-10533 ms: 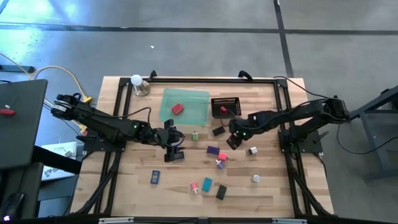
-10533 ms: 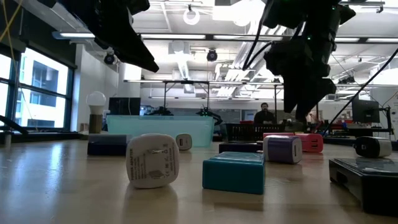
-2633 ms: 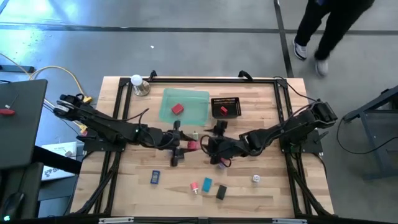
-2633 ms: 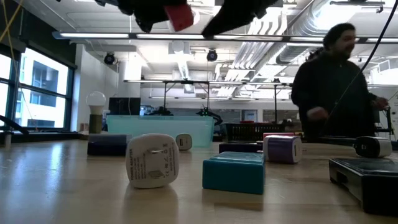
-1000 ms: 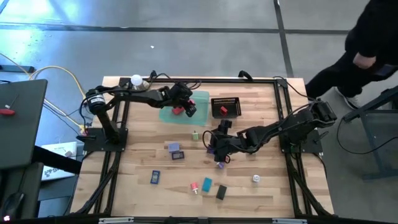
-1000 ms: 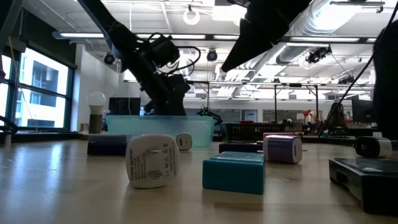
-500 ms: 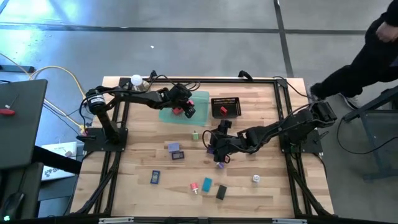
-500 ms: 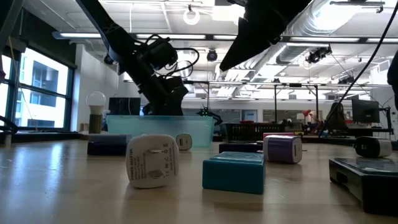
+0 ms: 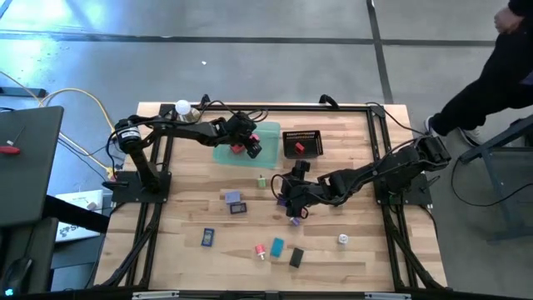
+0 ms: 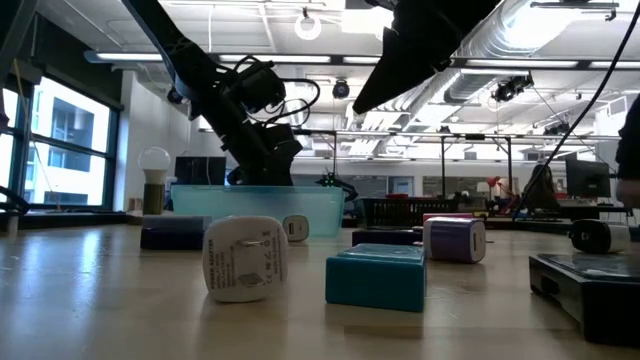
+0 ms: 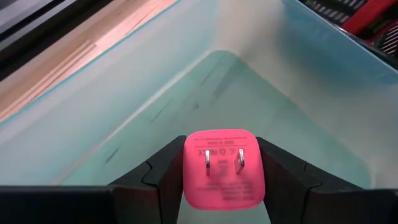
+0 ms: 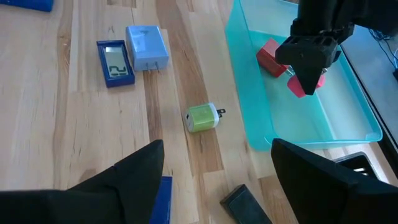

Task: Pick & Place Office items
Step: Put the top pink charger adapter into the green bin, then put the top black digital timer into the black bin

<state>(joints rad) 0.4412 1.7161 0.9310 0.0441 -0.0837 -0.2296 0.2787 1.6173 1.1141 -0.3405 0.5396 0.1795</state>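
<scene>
- High view: the left gripper (image 9: 247, 147) hangs over the green tray (image 9: 271, 133) at the table's 12 o'clock; the right gripper (image 9: 287, 194) waits near centre, above scattered office items (image 9: 276, 247).
- Low view: the left arm dips behind the tray's wall (image 10: 255, 208); a black box stands nearest.
- Left wrist view: fingers (image 11: 163, 171) clamp a pink plug adapter (image 11: 224, 168) by its 2 flat sides, prongs facing out. Judged light, rigid and smooth, so it could slip.
- Right wrist view: its fingers (image 12: 134, 171) are spread apart, empty; a green plug (image 12: 201, 117) lies beside the tray.
</scene>
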